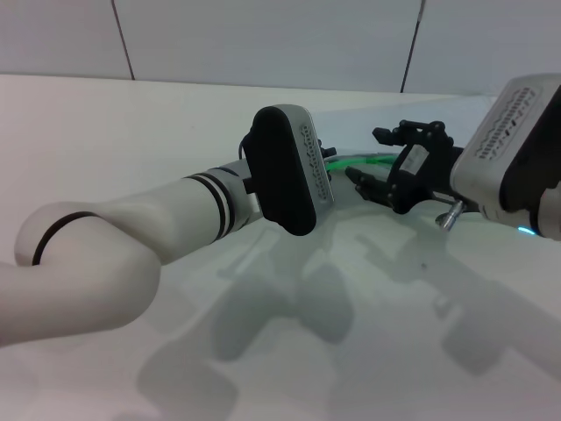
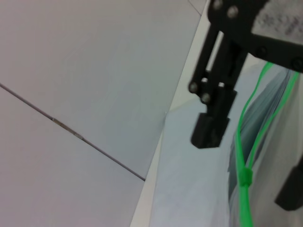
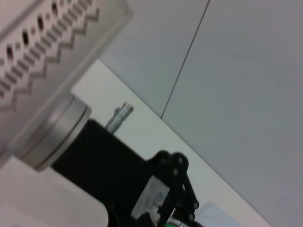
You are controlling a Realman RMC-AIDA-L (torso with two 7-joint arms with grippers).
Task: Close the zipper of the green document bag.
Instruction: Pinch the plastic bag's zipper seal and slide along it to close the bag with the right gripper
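The green document bag (image 2: 189,189) is partly lifted off the white table, translucent and pale. Its zipper (image 2: 242,142) runs along one edge as a bright green strip. A small green slider (image 2: 245,177) sits on it, and the two strips part beyond it. My right gripper (image 2: 251,163) is open, with one black finger (image 2: 212,127) on each side of the zipper. In the head view the right gripper (image 1: 372,158) reaches in from the right over a short piece of the zipper (image 1: 364,160). The left gripper's black body (image 3: 156,189) faces it; its fingers are hidden.
The left forearm (image 1: 131,237) crosses the foreground, and its wrist housing (image 1: 282,168) hides a small part of the bag. The right wrist housing (image 1: 513,140) stands at the far right. A panelled wall (image 1: 263,35) rises behind the table.
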